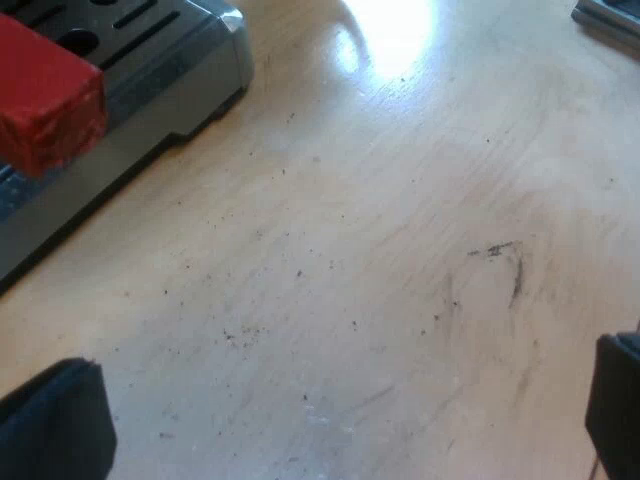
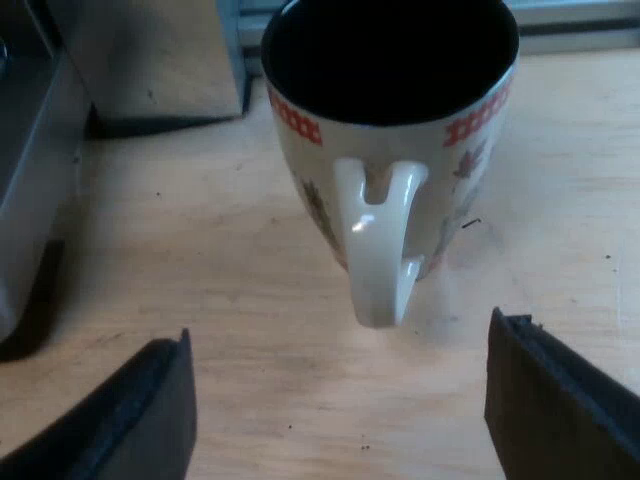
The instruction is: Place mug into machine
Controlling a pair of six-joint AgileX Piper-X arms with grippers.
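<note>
A cream mug (image 2: pixel 400 140) with a red patterned band, leaf prints and a dark inside stands upright on the wooden table (image 2: pixel 250 300), its handle (image 2: pixel 378 245) turned toward my right gripper (image 2: pixel 340 400). That gripper is open, its two black fingers spread wide on either side of the handle and a little short of it. My left gripper (image 1: pixel 340 420) is open above bare wood with nothing between its fingers. Near it is the espresso machine's slotted metal drip tray (image 1: pixel 150 70), with the holder handle's red end (image 1: pixel 45 95) above it.
The machine's grey side (image 2: pixel 30 180) rises close beside the mug and my right gripper's finger. A grey block (image 2: pixel 150 60) stands behind the mug. Dark coffee specks dot the wood (image 1: pixel 400 280) under my left gripper. A metal edge (image 1: pixel 610 20) lies far off.
</note>
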